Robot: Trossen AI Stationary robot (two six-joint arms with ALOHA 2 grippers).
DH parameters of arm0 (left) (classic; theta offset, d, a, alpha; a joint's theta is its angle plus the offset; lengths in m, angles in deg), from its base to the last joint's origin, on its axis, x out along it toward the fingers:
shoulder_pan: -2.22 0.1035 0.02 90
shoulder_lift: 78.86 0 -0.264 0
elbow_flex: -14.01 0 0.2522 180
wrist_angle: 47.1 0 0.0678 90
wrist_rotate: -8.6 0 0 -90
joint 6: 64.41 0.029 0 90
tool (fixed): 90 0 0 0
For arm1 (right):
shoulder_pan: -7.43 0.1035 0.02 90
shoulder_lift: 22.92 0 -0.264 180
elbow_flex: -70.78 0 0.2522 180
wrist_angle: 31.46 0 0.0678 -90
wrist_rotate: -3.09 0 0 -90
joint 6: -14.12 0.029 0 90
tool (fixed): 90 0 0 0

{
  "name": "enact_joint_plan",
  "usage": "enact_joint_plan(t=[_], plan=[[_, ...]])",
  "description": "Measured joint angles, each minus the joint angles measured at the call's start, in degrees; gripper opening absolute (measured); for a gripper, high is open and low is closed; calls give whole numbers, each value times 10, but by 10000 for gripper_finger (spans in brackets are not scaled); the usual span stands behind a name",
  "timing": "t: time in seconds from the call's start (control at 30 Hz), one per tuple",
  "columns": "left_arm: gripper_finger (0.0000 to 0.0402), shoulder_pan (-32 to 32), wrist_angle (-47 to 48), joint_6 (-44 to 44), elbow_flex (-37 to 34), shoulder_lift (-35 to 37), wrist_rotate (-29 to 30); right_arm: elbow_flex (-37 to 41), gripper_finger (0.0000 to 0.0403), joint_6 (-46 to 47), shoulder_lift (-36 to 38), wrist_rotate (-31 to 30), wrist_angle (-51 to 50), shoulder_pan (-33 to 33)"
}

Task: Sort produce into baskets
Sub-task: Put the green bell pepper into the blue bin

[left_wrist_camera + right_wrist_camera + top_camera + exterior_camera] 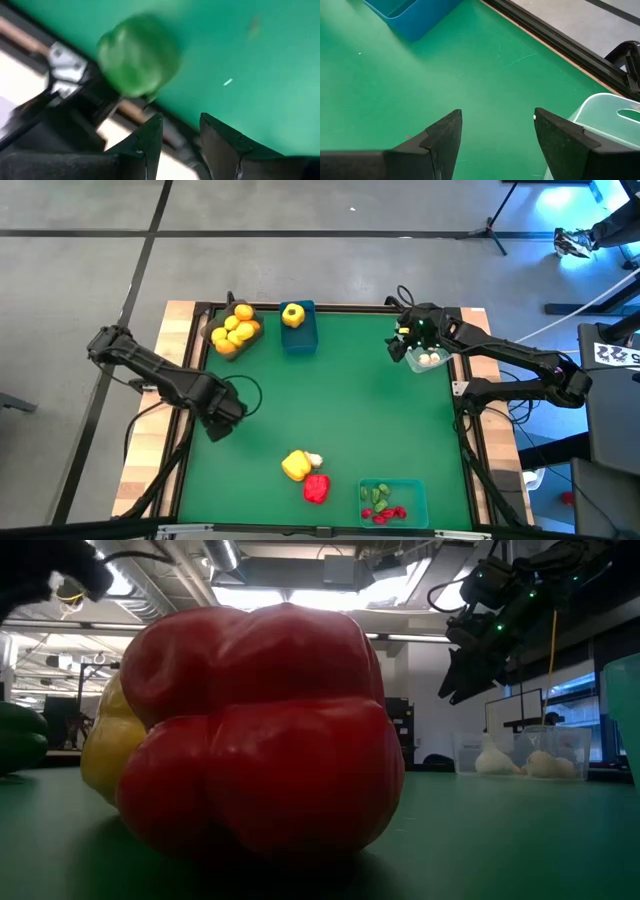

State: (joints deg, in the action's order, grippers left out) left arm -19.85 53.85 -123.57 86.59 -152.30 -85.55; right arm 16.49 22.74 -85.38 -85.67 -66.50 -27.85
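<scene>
Green pepper [137,60] — at the tabletop's left edge, just ahead of the left hand [180,137], whose fingers stand slightly apart and grip nothing. Yellow pepper [294,465], a white piece and red pepper [316,487] lie near the front edge beside the teal bin [415,492]. Right hand [406,340] — open and empty above the clear bin [440,365], near the far right corner of the tabletop [350,400].
</scene>
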Motion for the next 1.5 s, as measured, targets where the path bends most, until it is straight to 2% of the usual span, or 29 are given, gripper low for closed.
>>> enact_joint_plan(t=[0.13,0.23,0.3,0.43,0.63,0.77,0.9,1.2,1.5], plan=[[125,-13,21,-28,-16,0,-42,0,244,1,0,9,-4,0],[125,-13,-6,-54,-41,0,-95,0,244,3,0,9,-4,0],[125,-13,-25,-78,-55,0,-106,0,244,4,0,9,-3,0],[125,-17,-57,-98,-83,0,-104,0,244,4,0,9,-3,0],[125,-16,-57,-100,-114,-2,-99,0,244,5,0,9,-3,0],[125,-16,-66,-98,-138,-2,-73,0,244,5,0,9,-3,0],[125,-16,-110,-100,-168,-2,-68,0,244,5,0,9,-3,0],[125,-14,-111,-137,-167,-32,-33,0,244,5,0,10,-2,0],[125,-14,-117,-124,-166,-113,-33,0,244,5,0,14,-3,0]])
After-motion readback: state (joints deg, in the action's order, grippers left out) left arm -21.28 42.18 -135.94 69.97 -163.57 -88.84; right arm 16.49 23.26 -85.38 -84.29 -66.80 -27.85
